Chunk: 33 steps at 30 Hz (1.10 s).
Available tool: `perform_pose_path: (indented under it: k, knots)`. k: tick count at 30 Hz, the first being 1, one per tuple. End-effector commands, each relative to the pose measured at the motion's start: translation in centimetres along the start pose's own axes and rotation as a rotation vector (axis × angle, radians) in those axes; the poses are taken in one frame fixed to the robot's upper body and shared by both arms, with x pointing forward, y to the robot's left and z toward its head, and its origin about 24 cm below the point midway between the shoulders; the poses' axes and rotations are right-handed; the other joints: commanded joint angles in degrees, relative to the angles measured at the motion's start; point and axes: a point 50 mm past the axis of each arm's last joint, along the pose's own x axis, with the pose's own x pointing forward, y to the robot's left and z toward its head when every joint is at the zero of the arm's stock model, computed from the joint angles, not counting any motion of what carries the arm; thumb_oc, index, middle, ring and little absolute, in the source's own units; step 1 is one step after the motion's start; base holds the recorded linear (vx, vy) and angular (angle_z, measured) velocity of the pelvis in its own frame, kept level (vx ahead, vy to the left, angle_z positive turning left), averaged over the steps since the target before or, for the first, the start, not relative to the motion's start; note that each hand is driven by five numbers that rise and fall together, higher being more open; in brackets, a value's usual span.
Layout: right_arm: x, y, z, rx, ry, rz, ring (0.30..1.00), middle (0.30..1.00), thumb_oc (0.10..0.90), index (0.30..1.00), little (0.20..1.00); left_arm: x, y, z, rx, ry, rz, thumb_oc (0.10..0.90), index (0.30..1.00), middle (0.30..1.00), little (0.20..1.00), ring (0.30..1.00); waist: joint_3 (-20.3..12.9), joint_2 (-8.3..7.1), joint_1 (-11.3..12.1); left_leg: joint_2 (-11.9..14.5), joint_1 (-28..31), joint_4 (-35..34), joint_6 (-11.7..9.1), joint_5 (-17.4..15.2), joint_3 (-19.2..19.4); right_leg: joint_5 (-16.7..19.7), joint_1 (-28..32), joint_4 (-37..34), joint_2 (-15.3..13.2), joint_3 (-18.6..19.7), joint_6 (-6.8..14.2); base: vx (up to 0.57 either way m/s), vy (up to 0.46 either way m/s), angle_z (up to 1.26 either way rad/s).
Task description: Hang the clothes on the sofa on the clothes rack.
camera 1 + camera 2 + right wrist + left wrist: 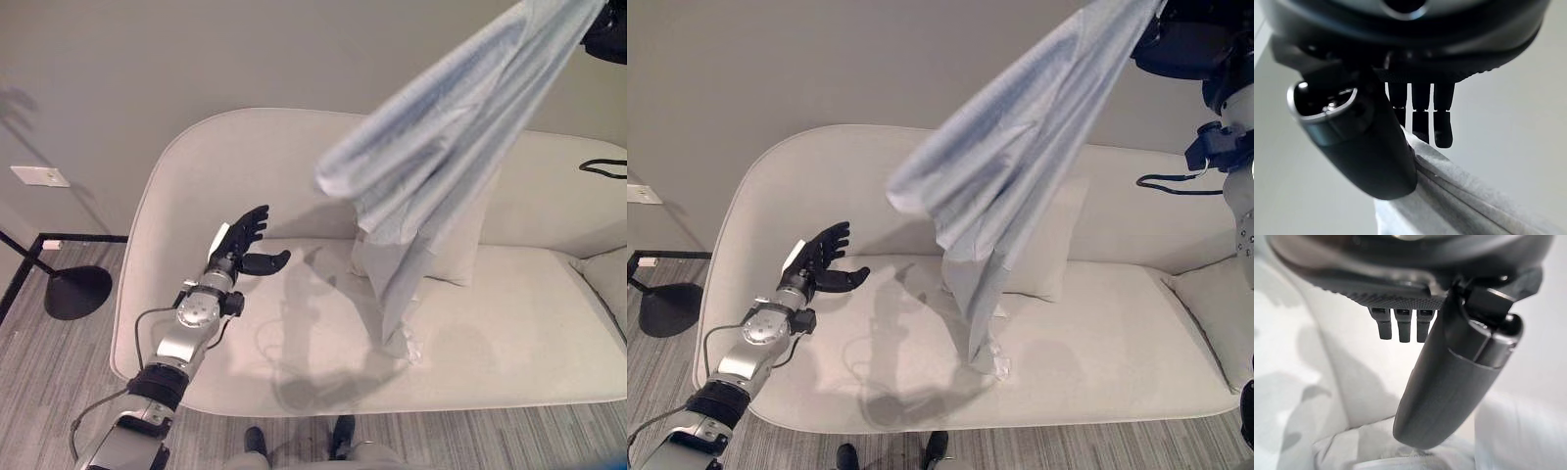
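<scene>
Lifting: garment raised to clear the seat for carrying to a rack
Left hand: fingers spread, holding nothing; hovers over the sofa's left seat, free to help
Sofa: cushion behind the cloth
Shirt: pale blue; hangs high, hem just touching the seat
Right hand: pinching the shirt's top

No text, label, number or sign can be read on anything in these views.
</scene>
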Motion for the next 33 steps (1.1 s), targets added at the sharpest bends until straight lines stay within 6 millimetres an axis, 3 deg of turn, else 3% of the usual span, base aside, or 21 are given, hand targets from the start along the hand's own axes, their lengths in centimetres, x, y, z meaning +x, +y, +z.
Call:
perform_pose_path:
  k: [1, 8, 14, 24, 28, 33]
  knots:
    - [1.4, -2.2, 6.1, 0.136, -0.303, -0.185, 0.300, 0.300, 0.400, 0.300, 0.300, 1.2, 0.5, 5.4, -0.014, -0.241, 0.003, 0.800, 0.900, 0.900, 0.900, 0.900, -6.64, -2.76, 1.05, 3.56, 2.61, 0.15, -4.65, -5.47, 2.26, -2.01, 2.69, 0.17, -3.35, -0.67, 7.30, 0.04, -0.004, -0.10]
    - [-1.0, -1.2, 0.7, 0.088, -0.107, -0.179, 0.300, 0.300, 0.400, 0.300, 0.300, 1.2, -0.1, 5.0, -0.029, -0.221, -0.008, 0.800, 0.900, 0.900, 0.900, 0.900, -5.46, -2.65, 0.22, 3.78, 2.82, 0.15, -4.37, -5.63, 2.83, -2.09, 2.10, 0.17, -3.13, 0.06, 7.16, 0.03, -0.014, -0.06]
    - [-2.1, 0.1, -1.2, 0.032, -0.035, -0.142, 0.300, 0.300, 0.400, 0.300, 0.300, 1.1, -1.3, 5.0, -0.033, -0.217, -0.048, 0.800, 0.900, 0.900, 0.900, 0.900, -4.25, -2.18, -0.29, 3.84, 2.36, 0.15, -4.13, -5.54, 2.93, -2.16, 1.18, 0.17, -2.99, 0.76, 7.00, 0.02, -0.016, -0.10]
    - [-0.9, 1.0, 0.1, -0.041, -0.086, -0.157, 0.300, 0.300, 0.400, 0.300, 0.300, 0.8, -2.9, 4.0, -0.069, -0.181, -0.077, 0.800, 0.900, 0.900, 0.900, 0.900, -3.03, -1.94, -0.07, 4.37, 1.44, 0.15, -4.38, -5.23, 2.42, -2.64, 0.42, 0.17, -2.47, 1.06, 6.62, 0.00, -0.005, 0.00]
    - [2.0, 0.9, 2.3, -0.164, -0.114, -0.199, 0.300, 0.300, 0.400, 0.300, 0.300, 0.8, -3.5, 3.6, -0.075, -0.164, -0.077, 0.800, 0.900, 0.900, 0.900, 0.900, -2.75, -2.58, 1.08, 4.68, 0.79, 0.15, -4.64, -4.81, 1.69, -2.83, 0.22, 0.17, -2.06, 0.68, 6.37, 0.00, -0.006, 0.01]
    - [5.3, -0.4, 3.1, -0.374, -0.016, -0.297, 0.300, 0.300, 0.400, 0.300, 0.300, 1.0, -4.0, 4.3, -0.063, -0.190, -0.086, 0.800, 0.900, 0.900, 0.900, 0.900, -1.52, -3.28, 2.47, 5.23, -1.24, 0.15, -5.18, -3.78, 0.07, -2.90, -0.60, 0.17, -1.71, -0.18, 6.18, -0.02, -0.030, 0.21]
